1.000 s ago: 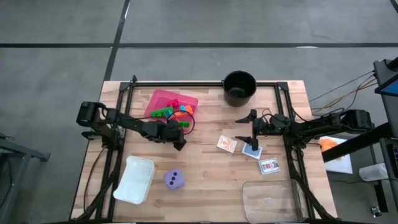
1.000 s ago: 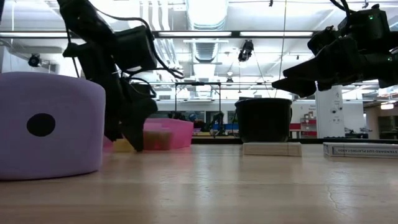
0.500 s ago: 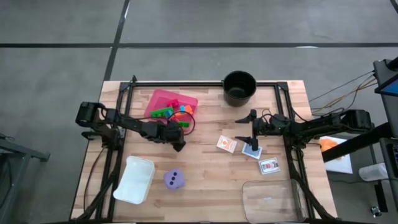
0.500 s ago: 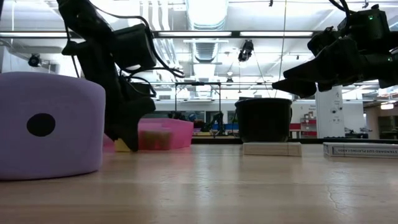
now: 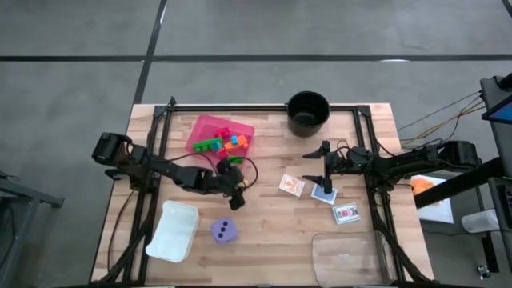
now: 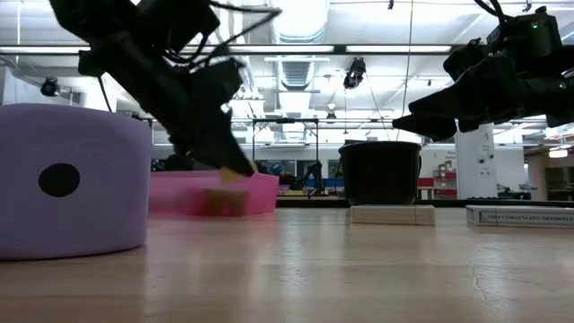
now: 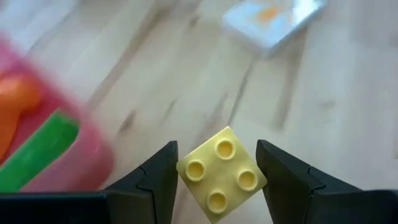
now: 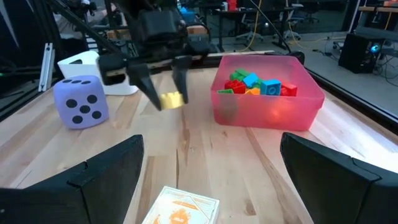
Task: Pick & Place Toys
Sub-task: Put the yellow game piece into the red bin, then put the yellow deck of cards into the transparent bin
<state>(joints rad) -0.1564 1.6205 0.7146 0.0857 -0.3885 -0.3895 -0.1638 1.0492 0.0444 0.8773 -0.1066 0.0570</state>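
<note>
Near the middle of the wooden table (image 5: 264, 232), the left gripper (image 8: 168, 93) hangs clear of the surface beside the pink tray (image 5: 206, 128), its two fingers closed on a yellow brick (image 7: 221, 174). From the left wrist view that brick is a pale square with four round studs, turned cornerwise between the dark fingers; the tray, the green brick (image 7: 38, 149) inside it and an orange card (image 7: 273, 20) beyond are smeared and hard to read. A purple die (image 5: 225, 231) with dark dots sits just below the gripper in the high view and is cut off at the low view's edge. Across the table, the right gripper (image 5: 317, 166) hovers with fingers spread above the cards.
</note>
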